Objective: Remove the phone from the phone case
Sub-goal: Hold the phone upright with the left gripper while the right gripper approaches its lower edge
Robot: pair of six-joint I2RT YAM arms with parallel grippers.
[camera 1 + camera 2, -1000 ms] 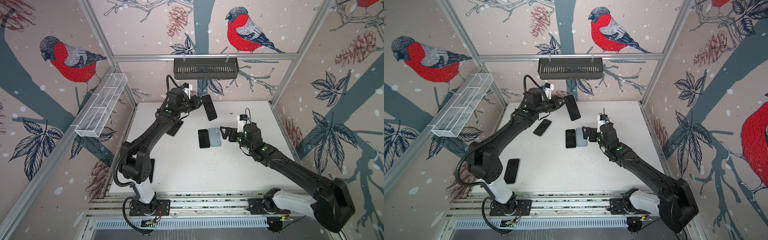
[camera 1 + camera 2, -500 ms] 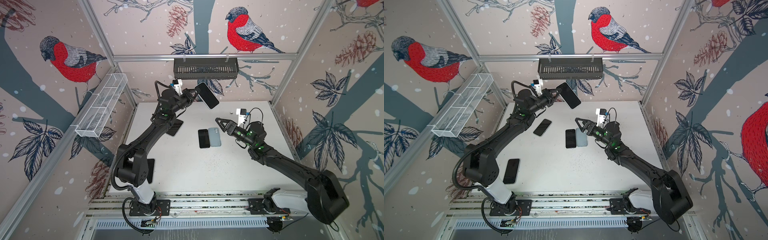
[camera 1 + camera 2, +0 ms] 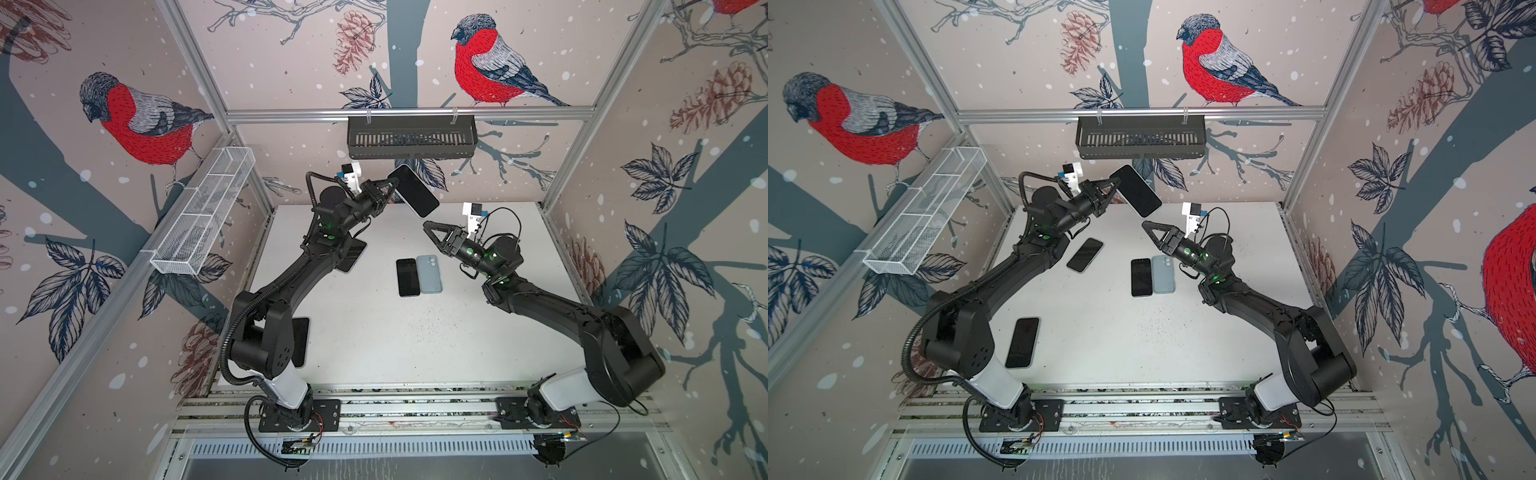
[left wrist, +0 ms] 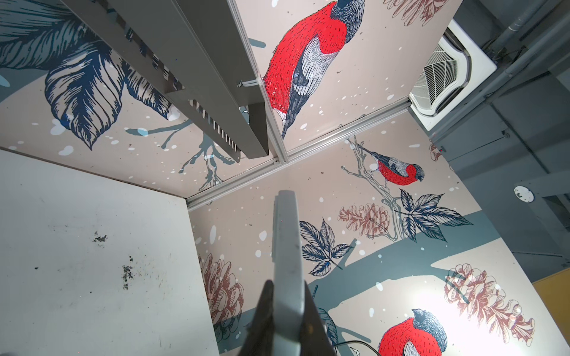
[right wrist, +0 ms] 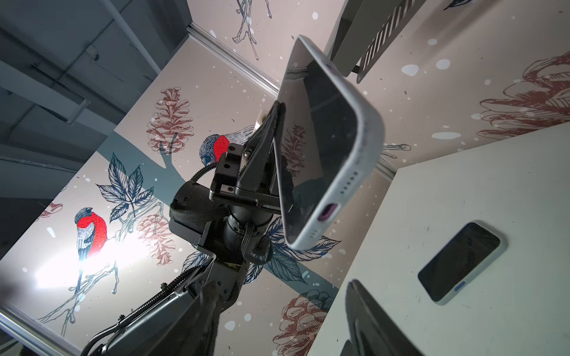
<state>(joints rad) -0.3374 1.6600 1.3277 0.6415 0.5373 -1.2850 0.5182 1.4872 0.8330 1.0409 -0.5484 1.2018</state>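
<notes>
A phone [image 3: 413, 196] [image 3: 1136, 190] with a dark screen sits in a pale grey phone case [image 5: 367, 148]. It hangs tilted in the air near the back wall. My left gripper [image 3: 388, 189] [image 3: 1113, 185] [image 4: 287, 286] is shut on one long edge of it, and that edge [image 4: 287, 240] runs away from the left wrist camera. My right gripper [image 3: 428, 227] [image 3: 1146, 226] [image 5: 280, 292] is raised off the table. It points up at the lower end of the phone [image 5: 324, 129] from a short way below. It is open with nothing between its fingers.
A black phone [image 3: 407, 277] and a blue-grey one lying face down [image 3: 429, 274] rest side by side mid-table. Another phone [image 3: 1085, 254] lies by the left arm, one more [image 3: 1022, 342] front left. A black basket [image 3: 411, 137] hangs on the back wall, a white wire basket [image 3: 203, 212] on the left wall.
My left gripper lifted the cased phone higher and tilted it. My right gripper rose higher above the table, turned toward the held phone, and its jaws narrowed somewhat.
</notes>
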